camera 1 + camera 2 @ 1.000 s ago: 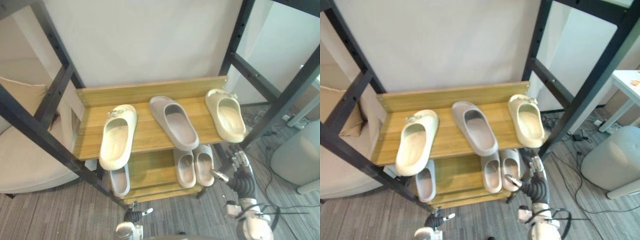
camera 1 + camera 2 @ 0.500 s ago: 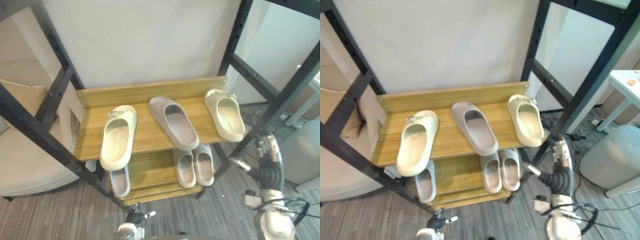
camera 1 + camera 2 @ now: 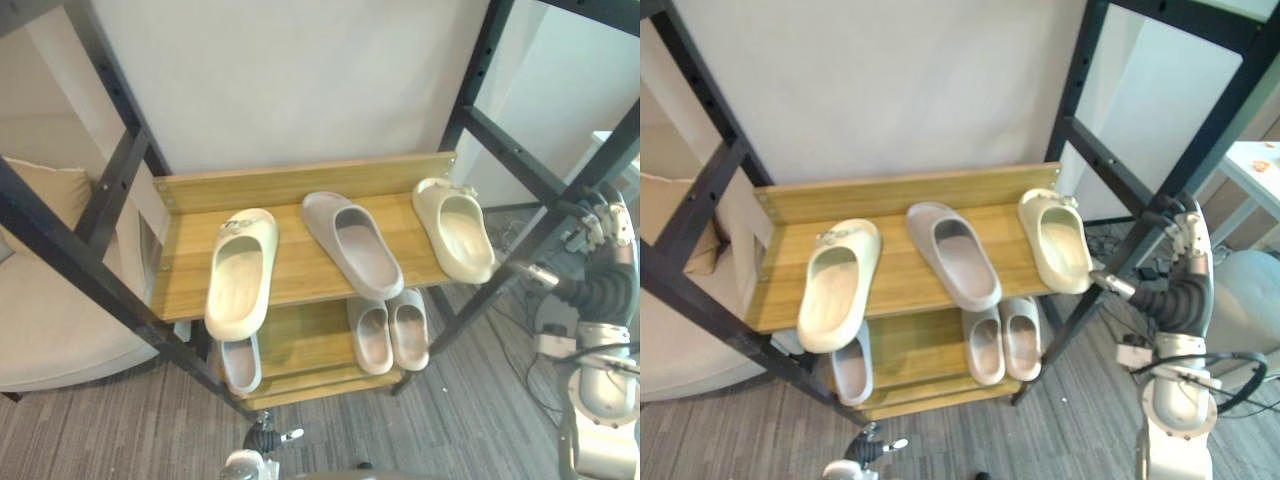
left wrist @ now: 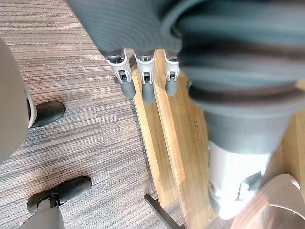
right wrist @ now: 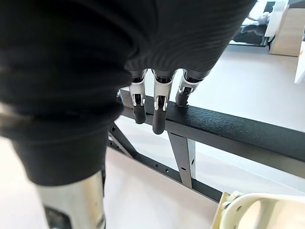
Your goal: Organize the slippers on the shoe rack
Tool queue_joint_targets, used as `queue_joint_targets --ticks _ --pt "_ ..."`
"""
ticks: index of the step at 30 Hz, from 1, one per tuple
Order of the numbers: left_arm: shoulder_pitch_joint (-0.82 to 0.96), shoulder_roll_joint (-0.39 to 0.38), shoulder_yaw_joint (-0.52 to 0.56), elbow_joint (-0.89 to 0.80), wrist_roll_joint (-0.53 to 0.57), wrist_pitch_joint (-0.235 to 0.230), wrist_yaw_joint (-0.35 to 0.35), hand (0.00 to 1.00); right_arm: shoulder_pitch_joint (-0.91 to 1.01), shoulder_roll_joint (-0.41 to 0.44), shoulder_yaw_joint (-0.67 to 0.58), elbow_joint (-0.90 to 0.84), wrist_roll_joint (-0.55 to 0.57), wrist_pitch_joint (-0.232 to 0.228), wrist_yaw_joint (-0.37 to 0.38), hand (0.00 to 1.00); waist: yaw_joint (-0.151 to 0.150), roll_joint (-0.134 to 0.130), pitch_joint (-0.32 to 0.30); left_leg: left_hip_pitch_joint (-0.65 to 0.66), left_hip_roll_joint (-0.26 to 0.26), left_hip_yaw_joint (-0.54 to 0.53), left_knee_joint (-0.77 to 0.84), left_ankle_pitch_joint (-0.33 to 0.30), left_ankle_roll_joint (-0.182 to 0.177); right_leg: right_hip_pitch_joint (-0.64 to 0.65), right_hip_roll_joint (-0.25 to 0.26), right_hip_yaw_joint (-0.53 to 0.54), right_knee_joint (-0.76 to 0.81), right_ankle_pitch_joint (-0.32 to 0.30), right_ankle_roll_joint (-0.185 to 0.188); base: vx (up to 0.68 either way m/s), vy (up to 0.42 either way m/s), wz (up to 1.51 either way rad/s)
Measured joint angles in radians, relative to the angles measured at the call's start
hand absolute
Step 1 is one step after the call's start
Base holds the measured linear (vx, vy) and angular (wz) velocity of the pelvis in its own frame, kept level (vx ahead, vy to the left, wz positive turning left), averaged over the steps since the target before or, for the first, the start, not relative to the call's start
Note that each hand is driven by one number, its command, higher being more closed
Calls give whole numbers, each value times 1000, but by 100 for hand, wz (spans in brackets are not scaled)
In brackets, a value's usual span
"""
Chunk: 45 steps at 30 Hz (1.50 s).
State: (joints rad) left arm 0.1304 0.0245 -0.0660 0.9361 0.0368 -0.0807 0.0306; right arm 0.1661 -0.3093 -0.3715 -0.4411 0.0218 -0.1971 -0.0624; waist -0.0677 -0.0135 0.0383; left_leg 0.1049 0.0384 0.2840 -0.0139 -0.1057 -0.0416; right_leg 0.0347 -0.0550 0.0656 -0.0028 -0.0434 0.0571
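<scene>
Imo the right hand, fingers loose and empty, should swing wide of the black post before dropping onto the right-end cream slipper.

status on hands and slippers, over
Left hand open, low, empty. Right hand open, empty, up by rack frame. Top shelf: left cream slipper, grey slipper, right cream slipper; three grey lower slippers. Frame may crowd that hand.

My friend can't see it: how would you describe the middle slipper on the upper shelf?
Find the black-framed rack, then its upper wooden shelf. Three slippers lie there; the grey slipper is the middle one. Its neighbours, the left cream slipper and right cream slipper, are paler.
</scene>
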Motion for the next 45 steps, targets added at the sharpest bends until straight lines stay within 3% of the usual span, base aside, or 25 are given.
queue_joint_targets --ticks 14,18,25,31,39,45 --pt "-1 1 0 10 0 0 -15 0 -49 -62 6 65 36 13 1 0 -12 -6 3 -16 -35 -51 -31 35 32 -16 -29 -33 3 10 19 -49 -1 7" --pt "-1 1 2 10 0 1 -14 0 -38 12 7 33 15 19 -12 0 -14 -10 1 -8 -37 -55 -51 46 32 -15 -29 -36 3 11 19 -11 -4 3" --pt "-12 1 1 9 0 1 -13 0 42 156 171 -66 -101 18 8 0 -4 -25 -1 2 -36 -49 -54 47 32 -9 -27 -32 1 11 18 3 -7 -1" --pt "-13 2 -3 9 0 3 -12 0 42 195 182 -67 -102 18 4 0 0 -29 -3 9 -38 -48 -54 45 32 -1 -30 -31 -1 11 18 0 0 0" --pt "-12 2 -9 9 0 5 -12 0 26 184 179 -97 -100 15 3 0 4 -27 -2 11 -37 -48 -53 44 31 1 -29 -30 -1 11 18 -8 -9 0" --pt "-12 2 -9 9 -1 4 -14 0 -52 94 178 -65 -56 17 5 0 9 -27 -2 9 -38 -51 -54 45 31 1 -30 -33 -1 11 18 -1 -3 1"
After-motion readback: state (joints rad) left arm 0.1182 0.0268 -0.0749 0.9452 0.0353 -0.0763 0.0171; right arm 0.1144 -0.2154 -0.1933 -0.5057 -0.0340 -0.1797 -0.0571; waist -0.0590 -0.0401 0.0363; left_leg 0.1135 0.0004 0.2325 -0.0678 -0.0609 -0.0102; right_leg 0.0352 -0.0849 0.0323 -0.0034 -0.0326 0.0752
